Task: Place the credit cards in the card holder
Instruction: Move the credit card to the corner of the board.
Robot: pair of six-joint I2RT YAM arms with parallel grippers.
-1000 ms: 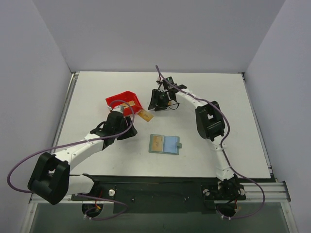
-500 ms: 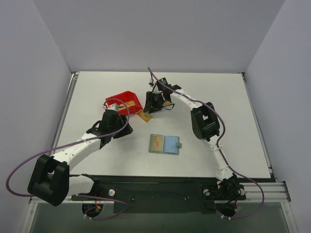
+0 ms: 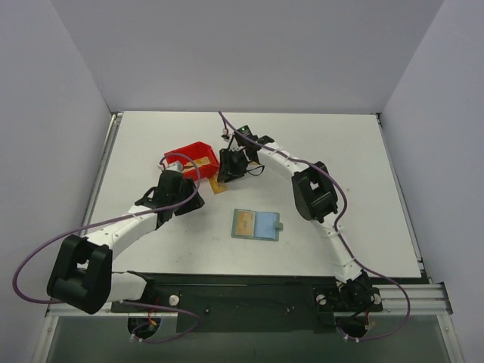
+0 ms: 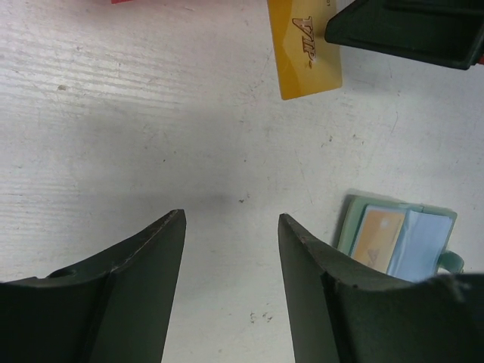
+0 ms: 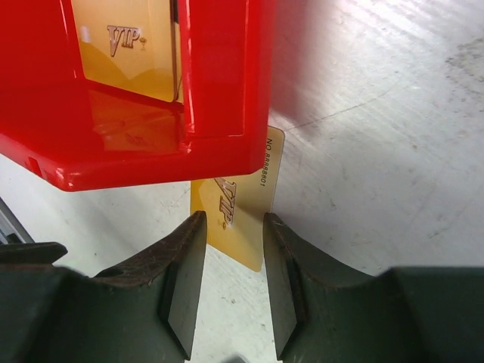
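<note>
Cards | first card (image 3: 244, 223) in open holder (image 3: 267, 225), centre of top view | loose card (image 5: 238, 204) on table (image 5: 378, 151), part under bin (image 5: 219, 76); bin cards (image 5: 125, 45) inside | right gripper (image 5: 233, 219) part-open astride loose card, no grip; left gripper (image 4: 231, 215) open, empty | we judge at least three left

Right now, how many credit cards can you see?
4. Two cards in the red bin, one card on the table beside it, one card in the open card holder. The bin may hide more.

Left arm (image 3: 128, 223) forward, jaws wide; right arm (image 3: 281, 157) folded leftward (jaws narrowly apart)
</note>
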